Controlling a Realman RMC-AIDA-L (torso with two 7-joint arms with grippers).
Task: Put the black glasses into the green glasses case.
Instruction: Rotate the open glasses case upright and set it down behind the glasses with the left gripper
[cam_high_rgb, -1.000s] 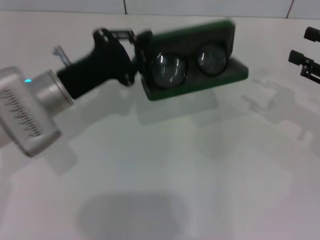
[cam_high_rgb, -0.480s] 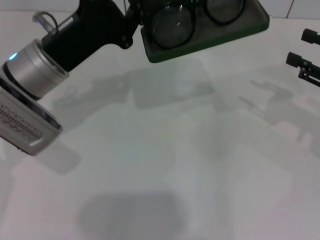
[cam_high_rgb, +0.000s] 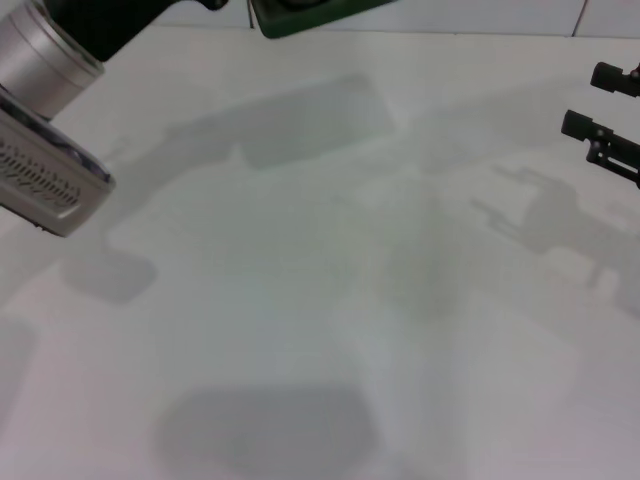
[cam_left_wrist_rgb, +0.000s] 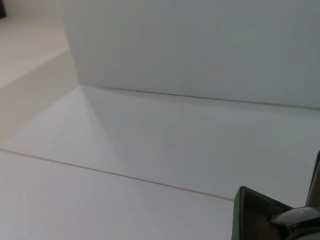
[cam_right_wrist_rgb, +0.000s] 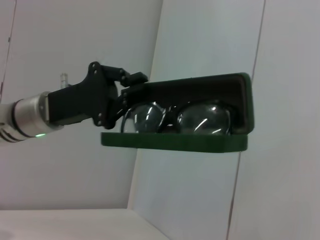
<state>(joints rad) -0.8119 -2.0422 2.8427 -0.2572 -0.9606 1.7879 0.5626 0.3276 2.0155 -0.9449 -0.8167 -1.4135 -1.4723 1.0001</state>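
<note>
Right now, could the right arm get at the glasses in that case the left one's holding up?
Probably yes. The left gripper holds the open green glasses case in the air, the black glasses inside, nothing in front. The right gripper is off to the side, so it needs a long reach.

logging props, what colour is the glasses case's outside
Dark green, best in the right wrist view, held aloft by the left gripper.

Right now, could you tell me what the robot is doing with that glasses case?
The left gripper holds the open green glasses case by one end, up in the air well above the white table. The black glasses already lie inside it, lenses showing, with the lid standing open behind them. In the head view only a corner of the case shows at the top edge. The right gripper waits off to the right side, holding nothing.
</note>
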